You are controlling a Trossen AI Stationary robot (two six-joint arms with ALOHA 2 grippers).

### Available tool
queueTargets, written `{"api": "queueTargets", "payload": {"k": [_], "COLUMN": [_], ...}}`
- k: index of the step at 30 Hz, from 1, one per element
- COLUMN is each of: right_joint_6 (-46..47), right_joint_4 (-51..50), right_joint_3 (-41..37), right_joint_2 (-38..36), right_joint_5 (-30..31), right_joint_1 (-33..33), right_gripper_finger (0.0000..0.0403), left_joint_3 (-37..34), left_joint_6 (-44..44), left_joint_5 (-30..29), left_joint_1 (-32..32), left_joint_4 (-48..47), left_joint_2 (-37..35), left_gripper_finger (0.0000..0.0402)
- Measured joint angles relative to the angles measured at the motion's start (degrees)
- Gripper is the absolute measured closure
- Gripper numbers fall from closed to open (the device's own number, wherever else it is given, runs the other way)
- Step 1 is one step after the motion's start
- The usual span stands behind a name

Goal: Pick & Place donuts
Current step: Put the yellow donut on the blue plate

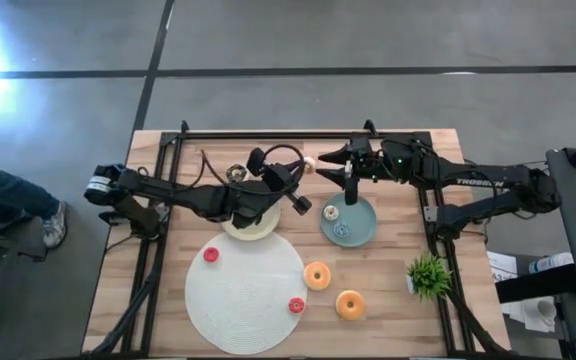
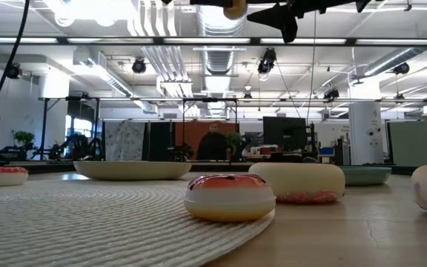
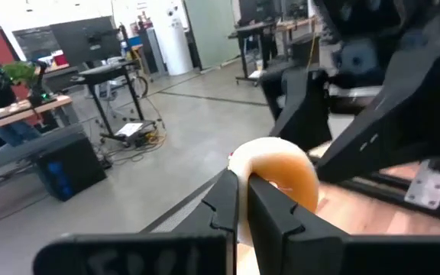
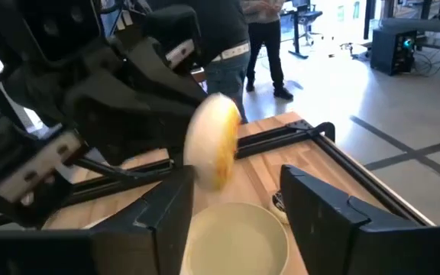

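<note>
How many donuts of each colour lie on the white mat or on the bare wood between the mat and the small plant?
Red donuts, on the white mat: 2
Orange donuts, on the bare wood: 2
Total: 4

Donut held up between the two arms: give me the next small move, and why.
Probably ease the right gripper forward until its open jaws straddle the donut, then close. The left gripper is shut on the donut's rim, holding it in the air, and the right wrist view shows it just ahead of the open jaws, not yet between them.
</note>
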Motion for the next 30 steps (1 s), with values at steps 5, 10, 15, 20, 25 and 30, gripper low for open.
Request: {"api": "queueTargets", "payload": {"k": [5,10,15,20,25,30], "right_joint_6": [0.0,0.0,-0.3,-1.5,-1.7,-1.7], "right_joint_4": [-0.5,-3.0,-3.1,-3.0,-3.0,-4.8], "right_joint_3": [0.0,0.0,-0.1,-0.1,-0.1,-0.1], "right_joint_2": [0.0,0.7,1.0,1.1,1.1,1.1], "right_joint_5": [-0.1,0.1,0.3,0.3,0.5,0.5], "right_joint_1": [0.0,0.0,0.0,-0.1,-0.2,-0.2], "right_gripper_finger": [0.0166,0.0141,0.0145,0.0168,0.0189,0.0222], "left_joint_3": [0.0,0.0,0.0,0.0,0.0,0.0], "left_joint_6": [-0.7,-1.8,-2.1,-2.3,-3.5,-4.3], "left_joint_5": [0.5,2.9,4.3,5.4,6.7,6.8], "left_joint_1": [0.8,1.6,1.8,1.8,1.8,1.8], "left_joint_4": [0.2,0.6,1.2,1.6,2.1,1.6], "left_joint_2": [0.9,1.0,1.0,1.5,2.1,2.7], "left_gripper_finger": [0.0401,0.0401,0.0401,0.0401,0.0401,0.0401]}}
